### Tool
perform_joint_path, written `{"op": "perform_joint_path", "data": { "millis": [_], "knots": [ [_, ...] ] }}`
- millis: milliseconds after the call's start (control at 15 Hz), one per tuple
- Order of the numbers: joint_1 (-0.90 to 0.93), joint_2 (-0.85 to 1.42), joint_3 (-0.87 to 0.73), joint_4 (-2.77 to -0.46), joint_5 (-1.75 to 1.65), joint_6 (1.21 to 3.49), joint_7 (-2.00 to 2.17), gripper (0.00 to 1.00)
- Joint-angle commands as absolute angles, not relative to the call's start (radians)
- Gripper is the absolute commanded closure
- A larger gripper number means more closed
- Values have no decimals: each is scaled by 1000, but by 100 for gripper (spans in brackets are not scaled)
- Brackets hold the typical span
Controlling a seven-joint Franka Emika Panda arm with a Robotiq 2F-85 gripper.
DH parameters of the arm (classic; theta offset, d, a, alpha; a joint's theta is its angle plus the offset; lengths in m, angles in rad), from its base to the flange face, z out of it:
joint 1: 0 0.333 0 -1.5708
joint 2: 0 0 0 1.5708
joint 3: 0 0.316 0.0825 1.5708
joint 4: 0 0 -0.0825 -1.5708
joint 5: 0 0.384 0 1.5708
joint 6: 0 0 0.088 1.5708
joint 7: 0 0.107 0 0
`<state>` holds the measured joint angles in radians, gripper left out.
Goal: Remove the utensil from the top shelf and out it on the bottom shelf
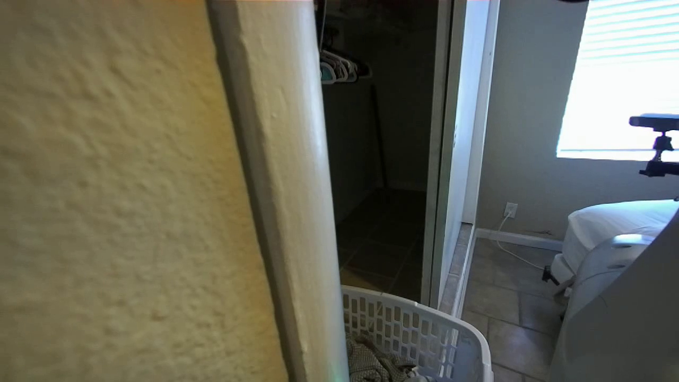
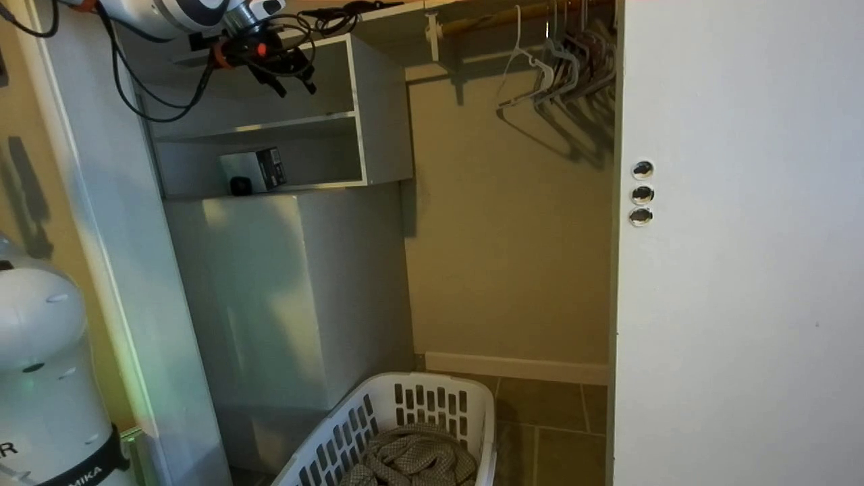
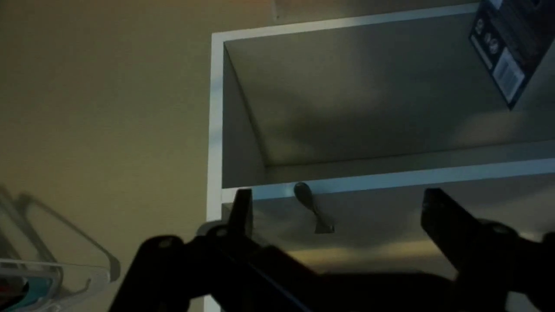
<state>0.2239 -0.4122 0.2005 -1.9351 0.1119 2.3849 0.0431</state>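
While the gripper (image 3: 338, 199) hangs in front of the shelving (image 2: 381, 115), the score reads nothing done: the utensil (image 3: 308, 200), spoon-shaped, is up on the top shelf (image 3: 412, 177), rounded end reaching over the front edge, narrow end lying back on the board! And look at those fingers (image 3: 240, 212), spread well apart, nothing held, one to each side of the utensil in the wrist view, which seems to stand upside down. Are they level with it in depth? Can't tell from here, and in both exterior views I can't pick the utensil out at all. So the lining-up looks well advanced, I'd say, with the gap framing it nicely, but the jobs that count are all ahead, none begun: close on the utensil, draw it clear of the edge, come down past the front, set it on the bottom shelf (image 3: 347, 22) and let go. Down there, in an exterior view, a box (image 2: 255, 169) rests on the board, so the landing spot is likely beside it. Grip first, then, and that slim end could make the pinch fiddly
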Motion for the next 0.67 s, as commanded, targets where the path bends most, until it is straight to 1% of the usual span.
{"op": "perform_joint_path", "data": {
  "millis": [0,600],
  "knots": [
    [273,-335,178,-1837,177,2363,-55,0],
    [267,-189,194,-1692,163,2354,-121,0]
  ]
}}
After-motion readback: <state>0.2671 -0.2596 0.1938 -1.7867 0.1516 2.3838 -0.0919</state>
